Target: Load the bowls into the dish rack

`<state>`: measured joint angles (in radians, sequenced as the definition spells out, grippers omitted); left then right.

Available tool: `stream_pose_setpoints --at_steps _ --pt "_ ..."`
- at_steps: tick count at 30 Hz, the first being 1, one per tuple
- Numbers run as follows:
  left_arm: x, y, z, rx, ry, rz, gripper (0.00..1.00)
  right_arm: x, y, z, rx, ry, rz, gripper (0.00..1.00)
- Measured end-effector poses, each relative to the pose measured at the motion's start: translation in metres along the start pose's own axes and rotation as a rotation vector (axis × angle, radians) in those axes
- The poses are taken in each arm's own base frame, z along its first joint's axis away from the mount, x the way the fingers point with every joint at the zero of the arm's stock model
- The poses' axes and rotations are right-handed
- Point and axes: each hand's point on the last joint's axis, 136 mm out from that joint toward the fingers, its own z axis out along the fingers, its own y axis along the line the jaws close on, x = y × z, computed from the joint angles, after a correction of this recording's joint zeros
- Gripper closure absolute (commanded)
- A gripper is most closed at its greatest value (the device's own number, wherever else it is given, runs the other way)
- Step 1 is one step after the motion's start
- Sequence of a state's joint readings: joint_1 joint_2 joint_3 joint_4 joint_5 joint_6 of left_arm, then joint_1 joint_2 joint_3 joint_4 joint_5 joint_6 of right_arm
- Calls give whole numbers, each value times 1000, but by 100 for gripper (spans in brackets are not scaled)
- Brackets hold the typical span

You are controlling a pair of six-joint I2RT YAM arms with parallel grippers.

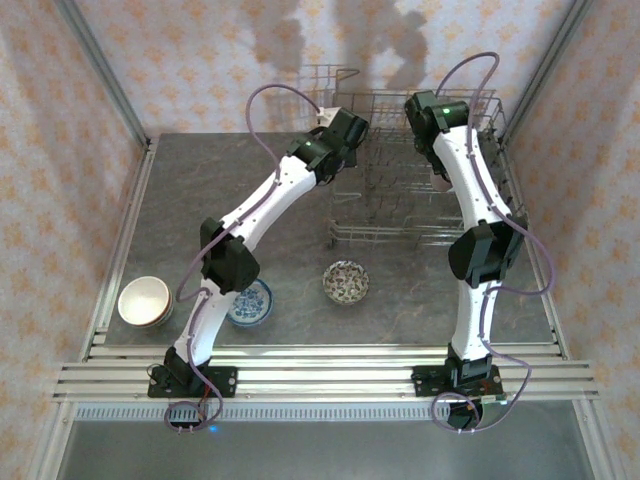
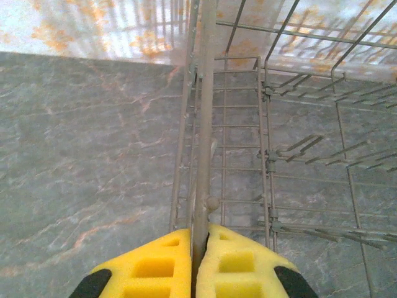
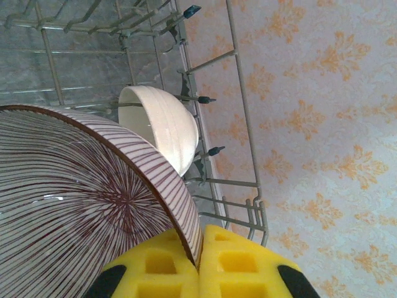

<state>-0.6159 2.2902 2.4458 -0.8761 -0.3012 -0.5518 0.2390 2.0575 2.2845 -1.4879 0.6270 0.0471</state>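
Observation:
The dish rack (image 1: 392,236) stands at the back of the table. My left gripper (image 2: 200,239) is shut on the top wire of the rack's left wall (image 2: 203,124); from above it sits at the rack's far left corner (image 1: 332,120). My right gripper (image 3: 200,248) is shut on the rim of a brown-striped bowl (image 3: 80,198), held tilted inside the rack's right end. A cream bowl (image 3: 164,124) stands on edge between the tines just beyond it. On the table lie a patterned bowl (image 1: 346,281), a blue-and-white bowl (image 1: 252,303) and a cream stack (image 1: 145,302).
The rack's right wall wires (image 3: 240,105) run close beside the held bowl. Patterned walls enclose the table on three sides. My left arm (image 1: 260,205) reaches diagonally over the table's middle, partly covering the blue-and-white bowl. A rail (image 1: 320,365) runs along the near edge.

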Motion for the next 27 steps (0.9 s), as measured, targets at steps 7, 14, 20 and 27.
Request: stream_pose_setpoints --at_steps 7,14,20,27 --pt "13 39 -24 -108 -21 -90 100 -5 10 -10 -29 -30 -3 100" --pt "20 67 -39 -182 -29 -109 100 -22 -2 -15 32 -101 24 100" --pt "23 71 -41 -176 -39 -132 100 -44 -2 -32 116 -214 13 100" --pt "23 71 -42 -161 -36 -118 95 -49 13 -27 229 -238 -73 100"
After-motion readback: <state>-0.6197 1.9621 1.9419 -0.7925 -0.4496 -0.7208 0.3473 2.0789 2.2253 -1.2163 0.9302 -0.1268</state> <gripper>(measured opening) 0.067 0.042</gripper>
